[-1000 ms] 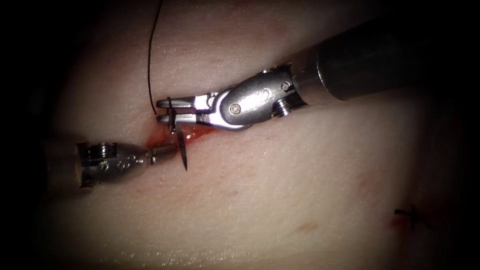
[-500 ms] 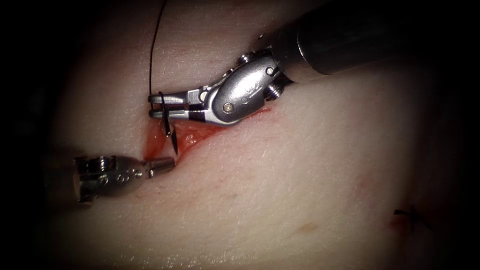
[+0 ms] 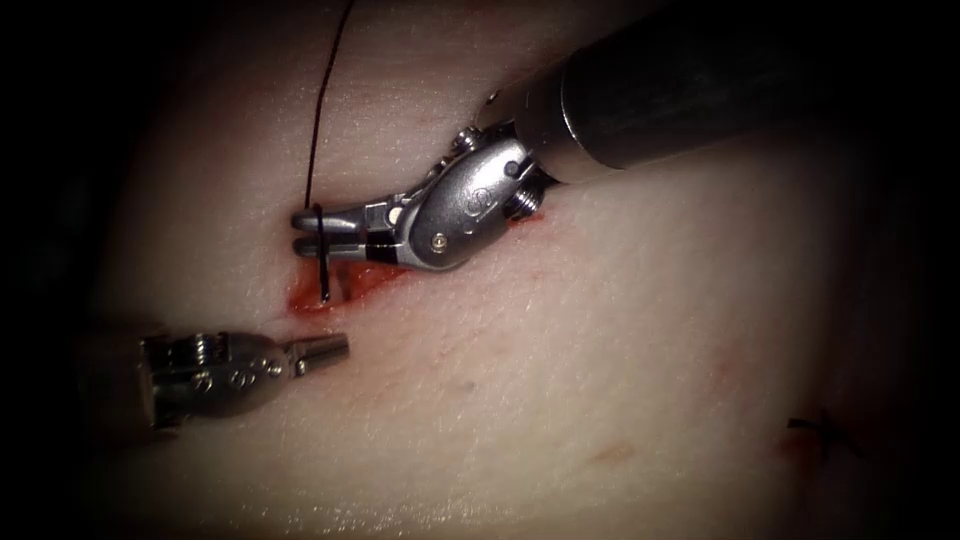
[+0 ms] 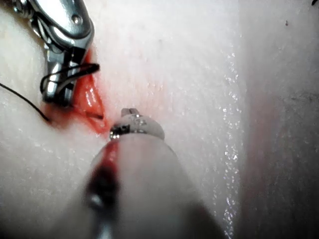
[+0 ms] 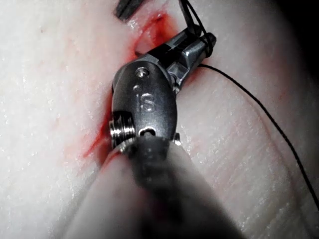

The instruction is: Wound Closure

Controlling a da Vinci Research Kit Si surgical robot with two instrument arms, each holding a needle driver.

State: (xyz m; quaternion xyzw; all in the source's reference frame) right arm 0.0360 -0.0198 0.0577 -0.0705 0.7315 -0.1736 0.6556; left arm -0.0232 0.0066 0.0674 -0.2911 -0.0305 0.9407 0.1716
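Note:
On the pale tissue [image 3: 560,330] the cut [image 3: 345,285] gapes, wet with red fluid. My right tool [image 3: 305,229] lies over the cut's left end, jaws shut on the dark curved needle [image 3: 323,258] close to its thread end. The needle hangs down from the jaws, its tip in the red opening; whether it pierces the tissue is unclear. The thread [image 3: 322,110] runs up from the jaws and out of the picture. My left tool [image 3: 335,350] rests below and left of the cut, jaws shut on nothing. The left wrist view shows the needle [image 4: 70,73] across the right tool's jaws [image 4: 56,94].
An older dark stitch [image 3: 824,432] with a little red around it sits far to the right. The right tool's thick shaft [image 3: 680,80] crosses above the cut's right part. In the right wrist view the thread [image 5: 259,107] trails over the tissue.
The right tool swung left and turned, bringing the needle from a slant across the cut to hanging tip-down in it. The left tool drew back down, away from the cut's edge.

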